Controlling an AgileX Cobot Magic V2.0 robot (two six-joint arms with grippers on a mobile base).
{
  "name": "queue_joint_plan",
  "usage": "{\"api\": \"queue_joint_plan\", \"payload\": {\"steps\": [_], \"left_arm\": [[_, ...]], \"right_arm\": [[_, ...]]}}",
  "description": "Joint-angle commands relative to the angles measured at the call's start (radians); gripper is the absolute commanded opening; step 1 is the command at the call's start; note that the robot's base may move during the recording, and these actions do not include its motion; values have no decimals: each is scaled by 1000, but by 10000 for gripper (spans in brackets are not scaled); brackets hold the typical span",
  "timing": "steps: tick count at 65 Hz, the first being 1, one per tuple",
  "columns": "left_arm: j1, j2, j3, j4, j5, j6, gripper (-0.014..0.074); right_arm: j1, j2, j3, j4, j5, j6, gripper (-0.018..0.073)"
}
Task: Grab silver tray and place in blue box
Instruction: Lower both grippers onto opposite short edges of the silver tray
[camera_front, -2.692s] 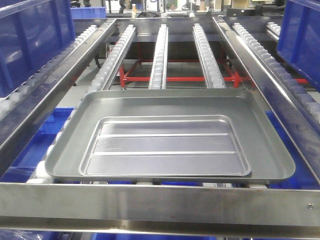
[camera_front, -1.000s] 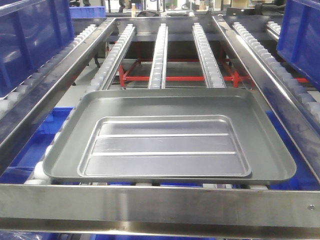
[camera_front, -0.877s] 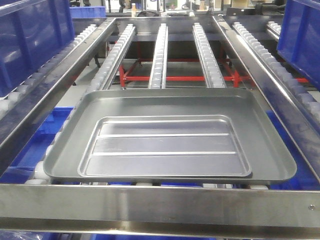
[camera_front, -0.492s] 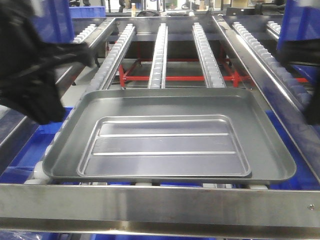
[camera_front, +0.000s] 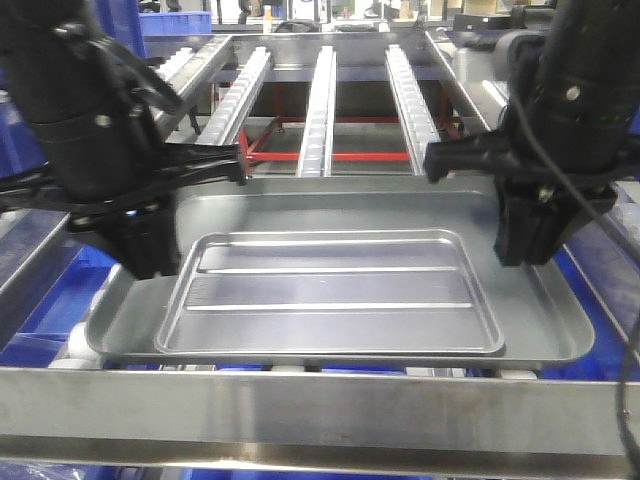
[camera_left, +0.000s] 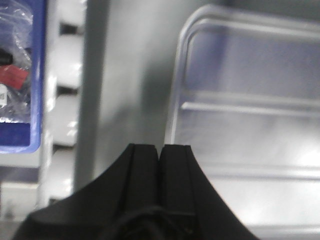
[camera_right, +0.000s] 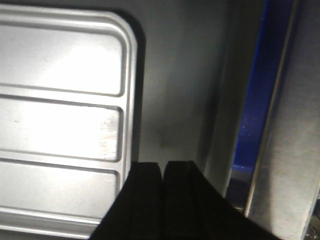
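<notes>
Within the last half second both arms had swung in over the silver tray (camera_front: 340, 300), which lay flat on the roller rails (camera_front: 320, 100). The left gripper (camera_left: 160, 149) and right gripper (camera_right: 162, 165) were clenched and empty, so grasping remained ahead. No writing was legible

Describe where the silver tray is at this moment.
In the front view the silver tray lies on the roller rails, just beyond the steel front bar, with the left gripper above its left margin and the right gripper above its right margin.
</notes>
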Motion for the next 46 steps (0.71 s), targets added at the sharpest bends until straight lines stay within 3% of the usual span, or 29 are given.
{"api": "queue_joint_plan", "payload": {"steps": [1, 8, 22, 37, 46], "left_arm": [[-7, -16, -50, 4, -10, -10, -96], [-7, 2, -61, 4, 22, -10, -96], [-7, 2, -61, 2, 26, -10, -74], [-7, 2, -61, 0, 18, -10, 226], [-7, 2, -61, 2, 6, -10, 236]], "right_arm": [[3, -25, -33, 5, -31, -18, 60], [3, -21, -33, 14, -48, -18, 90], [3, -20, -41, 18, -54, -18, 306], [3, -4, -42, 50, -68, -19, 312], [2, -3, -42, 51, -87, -19, 312]]}}
